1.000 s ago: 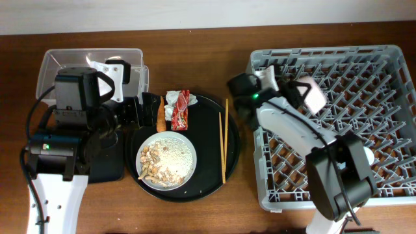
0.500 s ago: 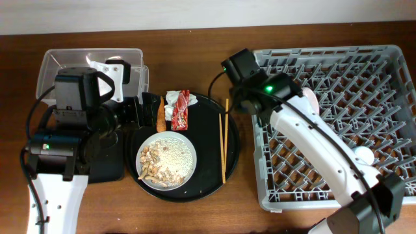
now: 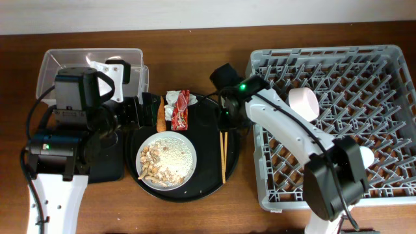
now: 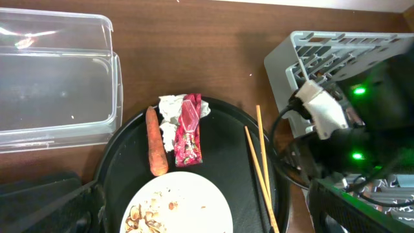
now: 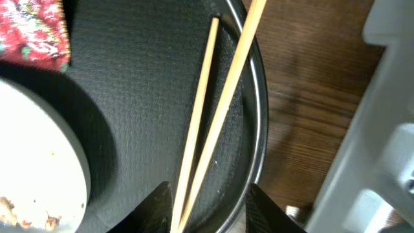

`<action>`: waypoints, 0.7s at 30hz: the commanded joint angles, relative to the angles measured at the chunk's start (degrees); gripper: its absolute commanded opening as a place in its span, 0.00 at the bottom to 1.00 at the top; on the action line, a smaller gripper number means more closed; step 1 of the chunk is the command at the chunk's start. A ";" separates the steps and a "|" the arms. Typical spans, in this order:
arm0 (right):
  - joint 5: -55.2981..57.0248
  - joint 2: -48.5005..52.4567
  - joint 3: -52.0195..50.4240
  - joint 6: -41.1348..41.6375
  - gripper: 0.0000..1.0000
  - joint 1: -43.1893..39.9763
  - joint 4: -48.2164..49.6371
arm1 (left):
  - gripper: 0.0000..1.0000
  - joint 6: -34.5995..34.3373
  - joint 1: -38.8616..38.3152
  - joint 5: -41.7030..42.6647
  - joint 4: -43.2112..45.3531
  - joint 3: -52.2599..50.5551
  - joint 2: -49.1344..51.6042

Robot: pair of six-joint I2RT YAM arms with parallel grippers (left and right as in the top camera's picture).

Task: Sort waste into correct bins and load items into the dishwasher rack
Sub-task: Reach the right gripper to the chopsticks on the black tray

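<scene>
The left gripper (image 4: 206, 197), fingers wide apart, hangs at the left edge of the round black tray (image 3: 208, 172), its arm hiding most of the black bin (image 3: 110, 170). Along the tray's right edge lie the chopsticks (image 5: 226, 97), their upper ends hidden overhead beneath the right gripper (image 5: 208, 210), whose parted fingers straddle them.

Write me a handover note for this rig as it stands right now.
Left gripper: open, empty.
Right gripper: open, straddling the chopsticks, not yet gripping.
The carrot, wrapper and plate with scraps sit on the round tray. The clear tub is empty.
Done: pale cup in the rack.
Left: chopsticks, plate, all waste.
</scene>
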 commanded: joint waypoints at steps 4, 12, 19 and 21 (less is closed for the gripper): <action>-0.87 7.82 -0.28 6.05 0.35 -0.09 2.82 | 0.99 -0.50 -0.15 -0.17 0.09 0.70 -0.09; -1.31 11.91 -0.24 6.88 0.13 -0.26 5.75 | 0.99 -0.50 -0.15 -0.17 0.09 0.70 -0.09; -1.31 11.89 -0.20 6.86 0.07 -0.26 5.70 | 0.99 -0.50 -0.15 -0.17 0.09 0.70 -0.07; -1.27 11.76 0.15 6.82 0.07 -0.28 5.11 | 0.99 -0.50 -0.15 -0.15 0.09 0.70 -0.09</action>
